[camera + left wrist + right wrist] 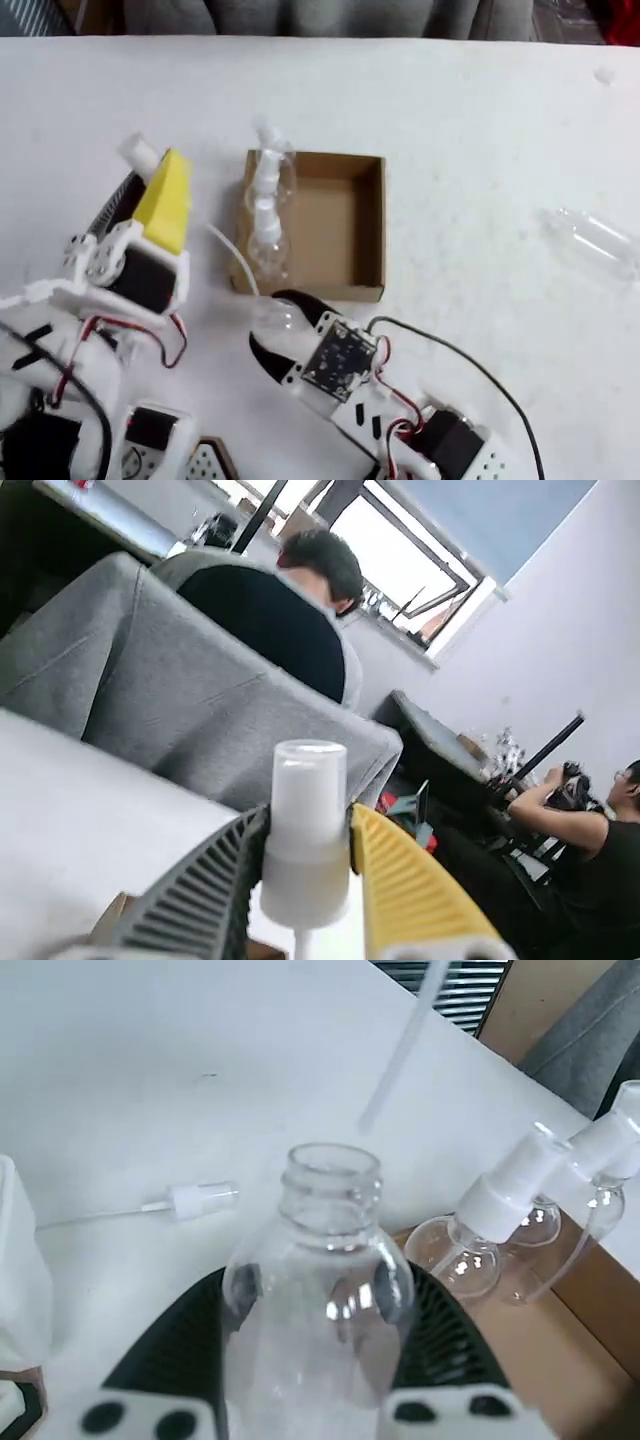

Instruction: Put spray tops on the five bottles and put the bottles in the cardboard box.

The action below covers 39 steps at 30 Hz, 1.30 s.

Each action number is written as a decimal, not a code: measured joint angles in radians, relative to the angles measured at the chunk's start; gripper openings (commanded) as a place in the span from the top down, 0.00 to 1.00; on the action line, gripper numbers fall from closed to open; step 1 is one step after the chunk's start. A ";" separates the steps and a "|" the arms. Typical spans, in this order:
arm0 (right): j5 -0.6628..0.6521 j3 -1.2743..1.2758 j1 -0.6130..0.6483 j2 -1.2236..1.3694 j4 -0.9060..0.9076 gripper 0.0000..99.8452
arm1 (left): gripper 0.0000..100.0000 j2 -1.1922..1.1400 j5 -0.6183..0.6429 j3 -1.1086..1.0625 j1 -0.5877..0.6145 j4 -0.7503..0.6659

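My left gripper [305, 825], with one grey and one yellow finger, is shut on a white spray top [303, 810]; in the high view it [147, 160] is left of the cardboard box [366, 225]. The top's thin tube [232, 258] slants down toward the open mouth of a clear bottle [322, 1260]. My right gripper [320, 1295] has its black fingers shut on that bottle [274, 314], just in front of the box's near left corner. Three bottles with spray tops [267, 215] lie along the box's left side [487, 1222].
A bare clear bottle [597, 241] lies on the white table at the far right. A loose spray top [196, 1198] with its tube rests on the table beyond the held bottle. The right half of the box floor [335, 225] is bare.
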<state>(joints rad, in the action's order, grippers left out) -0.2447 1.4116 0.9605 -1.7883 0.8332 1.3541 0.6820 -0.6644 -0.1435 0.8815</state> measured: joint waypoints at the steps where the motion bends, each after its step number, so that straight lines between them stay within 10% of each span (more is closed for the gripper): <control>1: 0.000 0.002 0.000 0.002 -0.011 0.98 | 0.98 -0.002 0.002 -0.005 -0.009 -0.002; 39: 0.028 0.005 -0.015 0.000 0.009 0.98 | 0.98 0.008 0.002 -0.032 -0.043 -0.040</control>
<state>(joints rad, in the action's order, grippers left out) -0.2171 1.4162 0.9452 -1.7883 0.8424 1.3617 0.6836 -0.6966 -0.1864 0.8416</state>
